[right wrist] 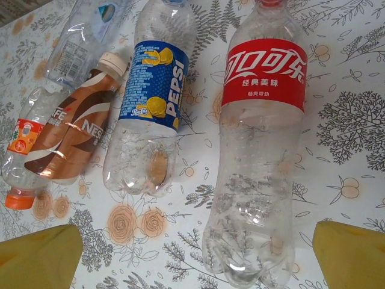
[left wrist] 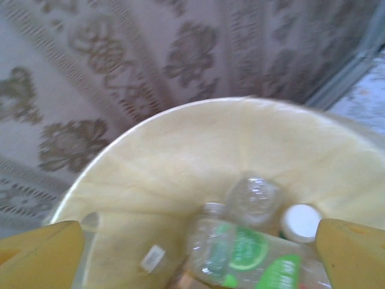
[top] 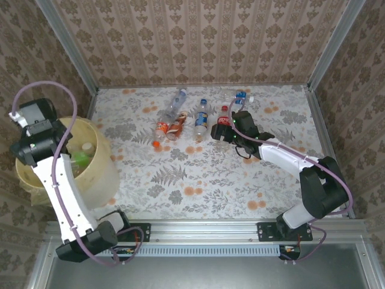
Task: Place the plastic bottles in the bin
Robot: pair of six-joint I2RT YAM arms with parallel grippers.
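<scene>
Yellow-fingered left gripper (left wrist: 198,244) released over bin (left wrist: 180,156) at table (top: 198,180) left edge; right gripper (right wrist: 198,253) jaws spread astride red-label bottle (right wrist: 258,150).

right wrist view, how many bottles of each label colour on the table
red-label bottle: 1
blue-label bottle: 1
brown-label bottle: 1
orange-label bottle: 1
clear-label bottle: 1
total: 5
</scene>
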